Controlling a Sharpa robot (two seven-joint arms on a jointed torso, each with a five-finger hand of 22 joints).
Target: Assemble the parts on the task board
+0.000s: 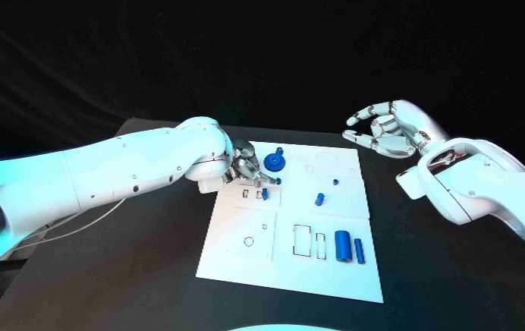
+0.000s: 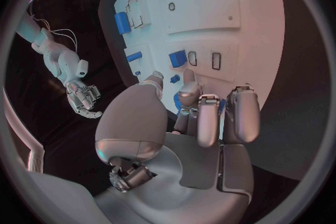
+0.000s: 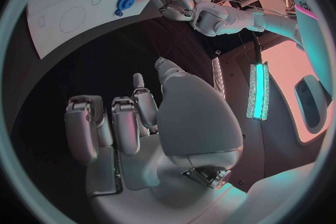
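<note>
- The white board (image 1: 312, 270) lies mid-table; no writing on it can be read.
- The left hand (image 1: 245, 170) sits at the board's 11 o'clock corner, fingers curled beside a round blue gear (image 1: 274, 163); whether it grips anything I cannot tell.
- The right hand (image 1: 385, 131) hovers off the board at 1 o'clock, fingers apart, holding nothing.
- A blue cylinder (image 1: 342, 246) and a thin blue bar (image 1: 359, 250) lie at 5 o'clock; a small blue peg (image 1: 319, 200) sits near the centre.

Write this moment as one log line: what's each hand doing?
left hand: over task board, fingers at small blue part, grasp unclear | right hand: off board, holding nothing | blue gear: on board
</note>
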